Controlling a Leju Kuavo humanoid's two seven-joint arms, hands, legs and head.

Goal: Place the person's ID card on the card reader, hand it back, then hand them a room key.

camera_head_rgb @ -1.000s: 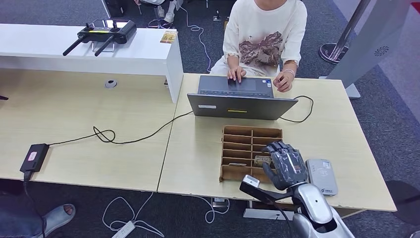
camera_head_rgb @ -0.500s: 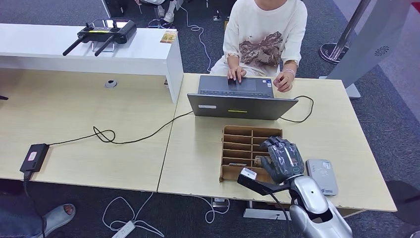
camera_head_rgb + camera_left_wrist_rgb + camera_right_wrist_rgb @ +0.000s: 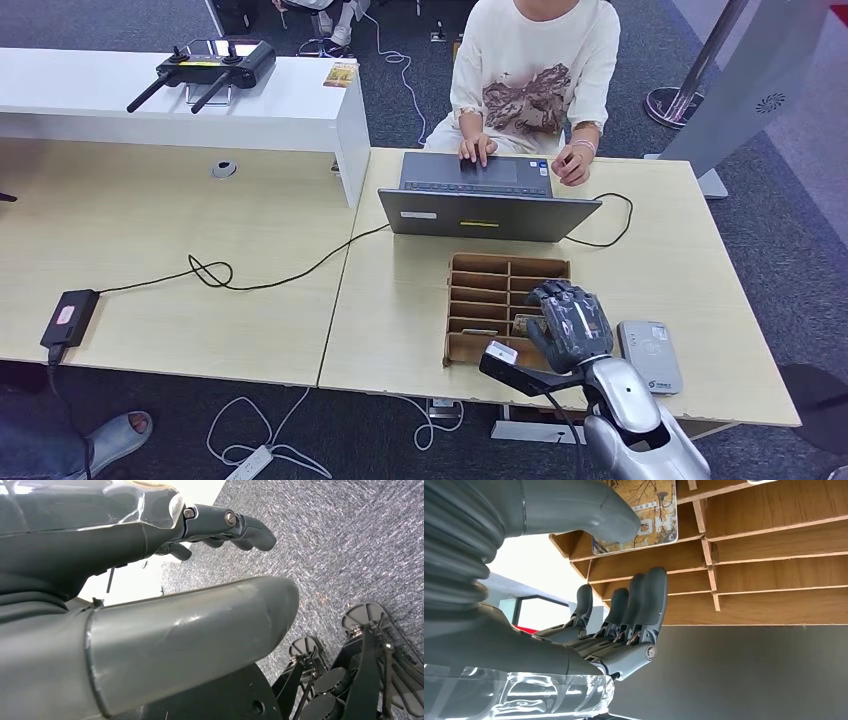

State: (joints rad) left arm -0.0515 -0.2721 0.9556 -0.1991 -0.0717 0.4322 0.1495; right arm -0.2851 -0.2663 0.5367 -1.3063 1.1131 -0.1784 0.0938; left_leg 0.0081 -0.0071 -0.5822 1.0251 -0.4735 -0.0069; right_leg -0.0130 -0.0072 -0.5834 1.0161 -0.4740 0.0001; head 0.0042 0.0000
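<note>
right hand [image 3: 572, 325] hides organizer [image 3: 490, 290] corner | card [image 3: 644, 510] edge-cropped

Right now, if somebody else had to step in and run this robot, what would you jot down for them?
Right hand: over the near right slots of the wooden card organizer, thumb on a picture-printed card there; not plainly gripped.
Left hand: hanging over the carpet, holding nothing.
Card reader: beside the organizer, nothing on it.
Person: seated behind the laptop.
Done: cannot tell the ID steps.
Left: take out a card, hand it over.
</note>
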